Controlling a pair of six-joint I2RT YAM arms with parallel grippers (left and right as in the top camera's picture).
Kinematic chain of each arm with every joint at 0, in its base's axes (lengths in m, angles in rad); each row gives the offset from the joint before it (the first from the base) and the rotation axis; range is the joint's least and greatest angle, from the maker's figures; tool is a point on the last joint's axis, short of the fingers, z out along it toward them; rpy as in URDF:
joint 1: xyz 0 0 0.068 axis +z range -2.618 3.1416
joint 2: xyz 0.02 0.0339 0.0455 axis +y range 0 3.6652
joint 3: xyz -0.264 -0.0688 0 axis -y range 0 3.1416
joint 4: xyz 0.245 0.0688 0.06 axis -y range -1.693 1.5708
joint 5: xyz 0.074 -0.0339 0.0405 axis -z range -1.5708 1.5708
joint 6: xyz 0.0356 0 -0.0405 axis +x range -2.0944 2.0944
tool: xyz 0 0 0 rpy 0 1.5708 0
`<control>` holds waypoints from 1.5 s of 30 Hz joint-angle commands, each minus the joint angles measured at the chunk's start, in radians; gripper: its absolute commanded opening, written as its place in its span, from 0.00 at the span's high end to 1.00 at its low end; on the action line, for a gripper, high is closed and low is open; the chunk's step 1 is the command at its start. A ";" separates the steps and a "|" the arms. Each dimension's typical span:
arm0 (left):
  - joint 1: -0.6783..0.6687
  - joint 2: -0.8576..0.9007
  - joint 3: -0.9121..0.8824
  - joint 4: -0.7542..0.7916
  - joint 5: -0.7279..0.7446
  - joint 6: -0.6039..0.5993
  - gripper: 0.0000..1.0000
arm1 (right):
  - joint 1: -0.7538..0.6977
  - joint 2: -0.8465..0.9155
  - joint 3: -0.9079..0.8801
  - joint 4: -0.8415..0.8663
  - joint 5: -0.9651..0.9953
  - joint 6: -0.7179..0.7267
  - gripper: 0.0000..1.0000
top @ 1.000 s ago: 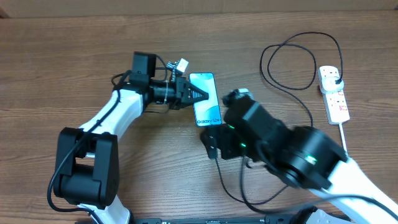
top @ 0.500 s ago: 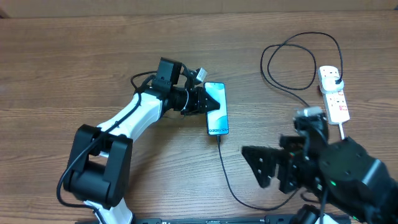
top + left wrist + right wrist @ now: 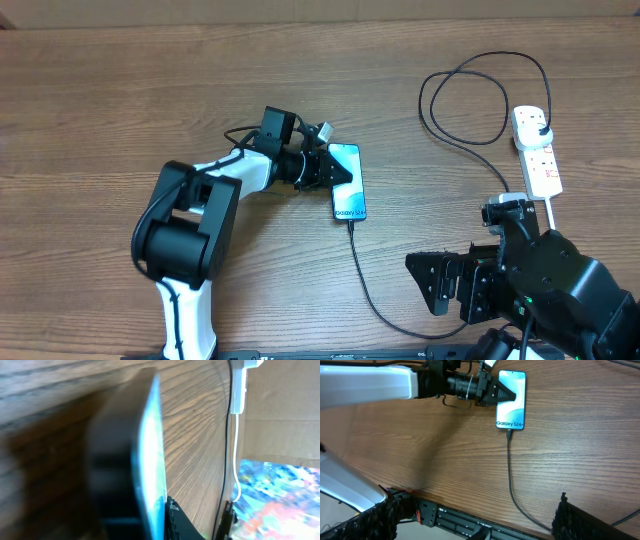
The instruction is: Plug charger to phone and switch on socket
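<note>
The phone (image 3: 350, 183) lies on the wooden table with its light blue screen up. It also shows in the right wrist view (image 3: 512, 397). My left gripper (image 3: 333, 170) is shut on the phone's left edge; the left wrist view shows the phone edge-on (image 3: 151, 460) between dark fingers. The charger cable (image 3: 362, 270) has its tip in the phone's bottom end, and its black plug (image 3: 541, 127) sits in the white socket strip (image 3: 538, 152) at the far right. My right gripper (image 3: 426, 285) is open and empty, near the front edge, right of the cable.
The cable makes a large loop (image 3: 470, 95) at the back right, left of the strip. The strip's thick white cord (image 3: 552, 215) runs toward my right arm. The table's front edge with a black rail (image 3: 470, 520) shows in the right wrist view.
My right arm has drawn back from over the phone to the front right, uncovering the cable in the phone. My left gripper has shifted the phone slightly right.
</note>
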 commanded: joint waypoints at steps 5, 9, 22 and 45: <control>0.000 0.071 0.115 -0.003 0.071 0.025 0.80 | -0.003 -0.003 0.017 0.003 0.039 0.008 0.00; 0.000 0.071 0.119 -0.034 0.045 0.029 0.71 | -0.003 -0.003 0.017 0.002 0.057 0.008 0.00; -0.007 0.071 0.119 -0.169 -0.072 0.095 0.48 | -0.003 -0.003 -0.003 -0.008 0.070 0.008 0.00; -0.006 0.071 0.132 -0.147 -0.123 0.095 0.24 | -0.003 -0.002 -0.003 0.071 0.068 0.101 0.00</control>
